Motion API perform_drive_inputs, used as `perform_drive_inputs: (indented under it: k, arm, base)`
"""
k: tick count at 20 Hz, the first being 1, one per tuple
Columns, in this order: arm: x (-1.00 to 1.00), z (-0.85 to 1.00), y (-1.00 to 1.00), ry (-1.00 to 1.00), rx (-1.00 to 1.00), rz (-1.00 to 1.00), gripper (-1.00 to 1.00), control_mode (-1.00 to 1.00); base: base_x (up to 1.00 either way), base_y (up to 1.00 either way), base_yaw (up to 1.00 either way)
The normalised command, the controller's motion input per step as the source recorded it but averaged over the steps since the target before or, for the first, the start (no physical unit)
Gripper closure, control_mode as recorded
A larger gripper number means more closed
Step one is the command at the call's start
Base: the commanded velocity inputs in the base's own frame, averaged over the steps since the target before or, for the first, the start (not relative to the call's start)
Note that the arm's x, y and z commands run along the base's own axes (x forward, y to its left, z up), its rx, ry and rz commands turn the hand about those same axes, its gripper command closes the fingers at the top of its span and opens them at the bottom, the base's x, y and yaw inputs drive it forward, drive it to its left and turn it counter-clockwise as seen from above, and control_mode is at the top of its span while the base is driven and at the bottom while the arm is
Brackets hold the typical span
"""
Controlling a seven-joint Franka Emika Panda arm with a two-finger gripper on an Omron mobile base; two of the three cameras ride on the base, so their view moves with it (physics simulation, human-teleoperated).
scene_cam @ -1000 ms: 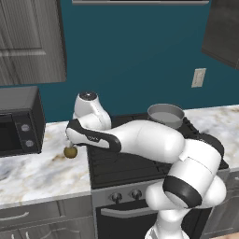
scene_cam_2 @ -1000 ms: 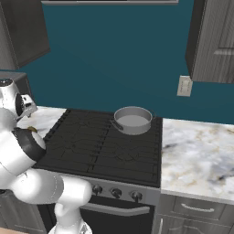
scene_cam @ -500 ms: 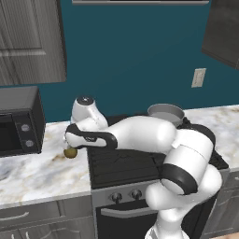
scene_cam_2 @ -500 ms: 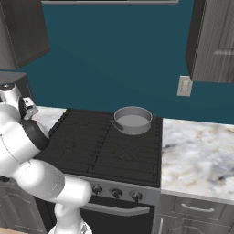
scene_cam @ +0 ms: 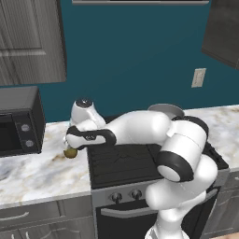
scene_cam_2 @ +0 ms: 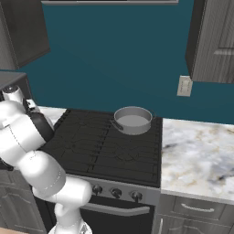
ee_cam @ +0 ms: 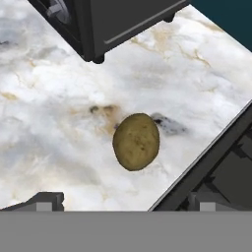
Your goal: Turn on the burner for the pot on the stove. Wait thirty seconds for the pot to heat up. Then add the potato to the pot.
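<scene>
The potato (ee_cam: 136,141), a small olive-brown ball, lies on the marble counter (ee_cam: 59,123) just left of the stove (scene_cam: 122,163). My gripper (ee_cam: 125,204) hovers directly over it, open, and its dark fingertips (ee_cam: 44,201) stand wide apart on either side with nothing between them. From the left base view the potato (scene_cam: 70,152) shows just under the hand. The grey pot (scene_cam_2: 133,120) sits empty on the stove's back right burner (scene_cam_2: 100,141). My arm hides most of the pot (scene_cam: 165,108) in the left base view.
A dark microwave (scene_cam: 16,121) stands on the counter close to the left of the potato, and its corner (ee_cam: 113,19) is just beyond my hand. The stove's knobs (scene_cam_2: 114,192) line the front panel. Marble counter (scene_cam_2: 196,155) continues right of the stove.
The hand has sunk a little toward the potato while the elbow swung up and over the stove. The jaws stayed open. Potato and pot have not moved.
</scene>
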Motion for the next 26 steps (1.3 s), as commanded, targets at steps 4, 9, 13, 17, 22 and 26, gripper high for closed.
perform_drive_inputs:
  k: [4, 9, 13, 17, 22, 26]
  arm:
    - [0.0, -0.23, 0.16, 0.0, 0.0, 0.0, -1.0, -1.0]
    - [0.0, -0.2, 0.1, 0.01, 0.0, 0.0, -1.0, -1.0]
    - [0.01, -0.17, 0.04, 0.01, 0.0, 0.0, -1.0, -1.0]
    - [0.11, -0.11, 0.01, 0.0, 0.0, 0.0, -1.0, -1.0]
    - [0.21, -0.13, 0.0, 0.01, 0.0, -0.01, -1.0, -1.0]
    - [0.13, -0.18, 0.01, 0.03, 0.0, 0.0, -1.0, -1.0]
  base:
    - [0.0, 0.0, 0.0]
    - [0.0, 0.0, 0.0]
    - [0.0, 0.0, 0.0]
    - [0.0, 0.0, 0.0]
    - [0.0, 0.0, 0.0]
    - [0.0, 0.0, 0.0]
